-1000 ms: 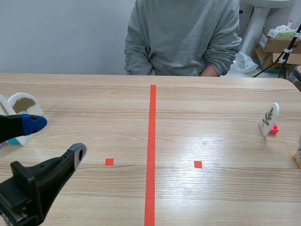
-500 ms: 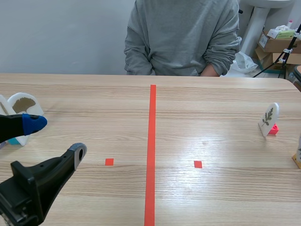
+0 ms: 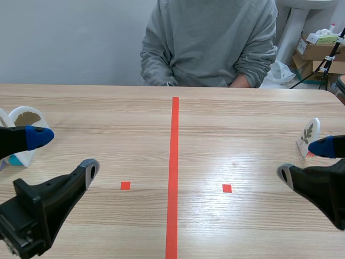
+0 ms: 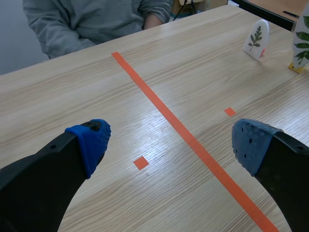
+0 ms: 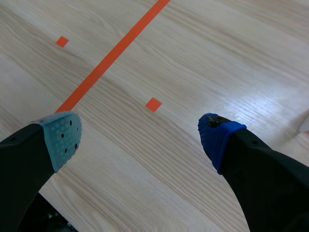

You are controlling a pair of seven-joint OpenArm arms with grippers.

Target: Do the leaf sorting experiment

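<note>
Scene view: the left gripper (image 3: 64, 154) is seen low at the left side of the table (image 3: 242, 113), its fingers spread wide and empty. Just behind its blue-padded finger the brown-leaf card (image 3: 24, 120) is stood upright on a teal base (image 3: 19, 159). The right gripper (image 3: 304, 161) is held released at the right side, also empty. Close beyond it the sprig-leaf card (image 3: 309, 134) is stood on a pink base (image 3: 314, 149). A tape line (image 3: 174, 172) is laid down the middle, and a person (image 3: 210, 43) is seated across the table.

Left wrist view: bare wood and the tape line are framed between the parted fingers. The sprig-leaf card is seen well ahead, and near it a green-leaf card (image 4: 301, 43) (cut off at the frame's edge) is stood on a tan base (image 4: 295, 67).

Right wrist view: only wood and tape marks are shown between the parted pads.
</note>
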